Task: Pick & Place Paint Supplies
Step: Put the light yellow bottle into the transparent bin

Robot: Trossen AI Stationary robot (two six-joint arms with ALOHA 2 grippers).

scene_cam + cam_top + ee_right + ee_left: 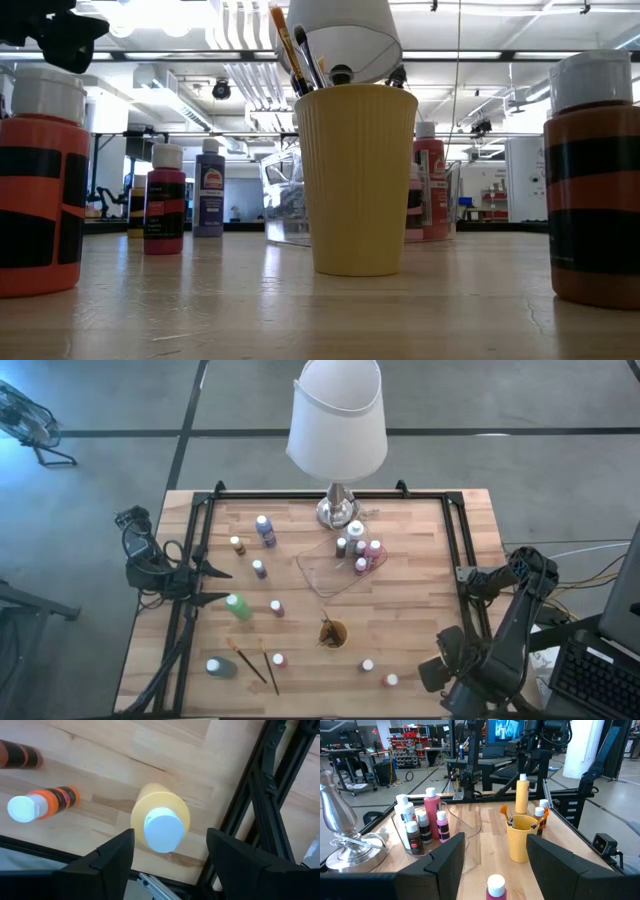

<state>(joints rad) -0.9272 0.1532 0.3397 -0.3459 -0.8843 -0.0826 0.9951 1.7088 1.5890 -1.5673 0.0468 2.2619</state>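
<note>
yellow paint bottle (160, 822) stood upright on the bench (125, 755), right claw (167, 857) spread above it, left claw (495, 857) spread wide, holding nothing

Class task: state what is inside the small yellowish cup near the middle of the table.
Brushes stand in the cup, their handles and bristle ends sticking out above its rim. The cup wall hides their lower ends, so whether anything else lies at the bottom cannot be seen.

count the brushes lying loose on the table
2. One brush lies beside the grey bottle on the left arm's side, far from the lamp; the second brush lies just right of it. Others stand in the cup, partly hidden.
</note>
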